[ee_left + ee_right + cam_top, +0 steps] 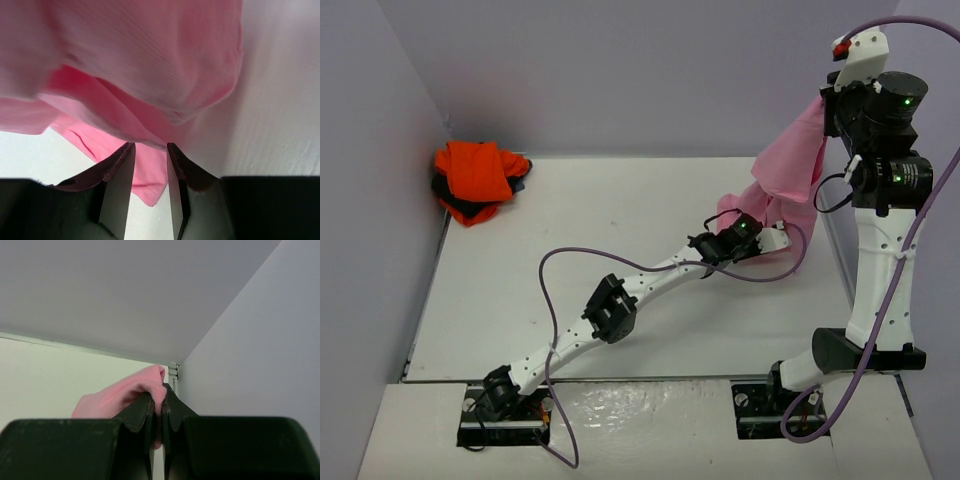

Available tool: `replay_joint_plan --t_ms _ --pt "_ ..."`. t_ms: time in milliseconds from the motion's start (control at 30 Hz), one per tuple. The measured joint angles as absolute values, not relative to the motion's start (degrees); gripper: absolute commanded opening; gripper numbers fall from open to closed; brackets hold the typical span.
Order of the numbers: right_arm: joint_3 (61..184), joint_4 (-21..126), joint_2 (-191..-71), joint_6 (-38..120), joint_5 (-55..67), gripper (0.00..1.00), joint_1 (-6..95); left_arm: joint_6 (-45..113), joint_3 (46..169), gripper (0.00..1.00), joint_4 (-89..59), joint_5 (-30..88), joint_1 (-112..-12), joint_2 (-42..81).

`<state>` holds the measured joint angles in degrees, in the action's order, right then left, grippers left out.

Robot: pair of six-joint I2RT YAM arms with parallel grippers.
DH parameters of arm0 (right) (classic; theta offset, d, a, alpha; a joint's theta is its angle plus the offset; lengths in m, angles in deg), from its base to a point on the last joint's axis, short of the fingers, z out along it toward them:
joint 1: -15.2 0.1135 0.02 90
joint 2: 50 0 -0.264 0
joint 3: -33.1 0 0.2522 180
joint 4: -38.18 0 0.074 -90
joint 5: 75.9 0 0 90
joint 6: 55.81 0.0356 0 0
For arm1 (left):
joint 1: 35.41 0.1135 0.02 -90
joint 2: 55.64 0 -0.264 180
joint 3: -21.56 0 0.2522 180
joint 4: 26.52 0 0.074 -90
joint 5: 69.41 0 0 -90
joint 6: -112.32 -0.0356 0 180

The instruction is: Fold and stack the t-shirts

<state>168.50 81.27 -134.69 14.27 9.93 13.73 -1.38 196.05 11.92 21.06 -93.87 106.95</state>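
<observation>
Top external view: a plain light pink cloth t-shirt (790, 170) is hung at two o'clock of the white table (605, 267). Its upper edge is pinched in the tightly closed right gripper (830, 100), held high, and its lower part is draped onto the tabletop. The left gripper (763, 232) is set at those lower folds. Its jaws are parted by a narrow gap with pink cloth lying in it, and whether that cloth is clamped cannot be told. A bright orange t-shirt (475, 172) is crumpled over a dark navy-black one (444, 188) at ten o'clock, well apart. If only a thin fold is caught, the hem may be lost from the left jaws once tension is applied, and the shirt would be left bunched instead of spread. Too hard a pull could likewise drag cloth from the right grip. No container is seen
</observation>
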Motion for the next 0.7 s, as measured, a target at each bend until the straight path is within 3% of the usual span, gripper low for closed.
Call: replay_joint_plan --t_ms 467,500,567,700 --pt "171.89 82.66 -133.97 16.67 5.42 0.0 12.92 -1.31 198.73 0.28 8.69 18.86 -94.8 111.17" --pt "171.89 82.72 -133.97 16.7 5.2 0.0 12.92 -1.38 198.8 0.23 8.13 18.58 -94.93 111.39" --pt "171.89 82.96 -133.97 16.8 4.78 0.0 12.92 -1.49 198.82 0.02 7.37 18.16 -94.98 111.84" --pt "171.89 83.21 -133.97 16.87 4.18 0.0 12.92 -1.64 198.82 0.0 6.49 17.55 -94.98 112.85"
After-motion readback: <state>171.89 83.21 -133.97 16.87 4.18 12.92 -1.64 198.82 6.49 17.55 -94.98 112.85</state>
